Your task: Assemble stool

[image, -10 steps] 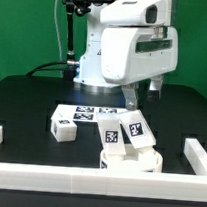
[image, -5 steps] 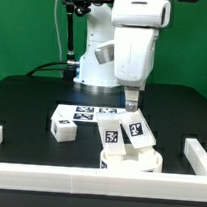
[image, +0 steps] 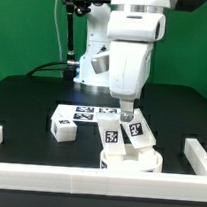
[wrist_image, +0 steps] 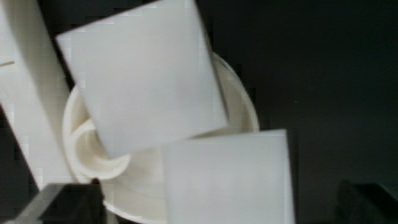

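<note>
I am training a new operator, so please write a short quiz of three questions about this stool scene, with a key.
1. True or false: the claw is shut on a leg.
2. What do the two tilted legs rest on? A: the round seat. B: the marker board. C: a border rail.
3. Fill in: the lone leg lies on the exterior view's ____ of the seat.

Key: 1 false, the claw is open and holds nothing; 2 A; 3 left.
</note>
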Tool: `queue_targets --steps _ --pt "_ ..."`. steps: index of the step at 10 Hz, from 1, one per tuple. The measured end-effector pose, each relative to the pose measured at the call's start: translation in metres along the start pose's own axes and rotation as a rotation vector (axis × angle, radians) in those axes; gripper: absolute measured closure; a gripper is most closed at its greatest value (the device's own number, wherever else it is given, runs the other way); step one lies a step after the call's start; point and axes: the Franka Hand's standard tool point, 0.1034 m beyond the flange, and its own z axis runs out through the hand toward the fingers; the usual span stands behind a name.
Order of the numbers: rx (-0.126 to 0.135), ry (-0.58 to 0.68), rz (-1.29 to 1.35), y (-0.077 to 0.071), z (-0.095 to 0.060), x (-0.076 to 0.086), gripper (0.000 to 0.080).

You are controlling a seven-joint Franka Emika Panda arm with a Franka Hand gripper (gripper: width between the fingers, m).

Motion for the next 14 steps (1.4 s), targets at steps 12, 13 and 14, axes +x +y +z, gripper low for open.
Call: queue_targets --steps 12,13,14 --pt "0.017 -0.014 0.133 -0.001 0.003 0.006 0.0463" --pt "0.017 -0.011 0.151 -0.002 0.003 0.012 0.0463" --pt "0.018 -0.009 0.158 -0.003 0.003 0.015 0.0463"
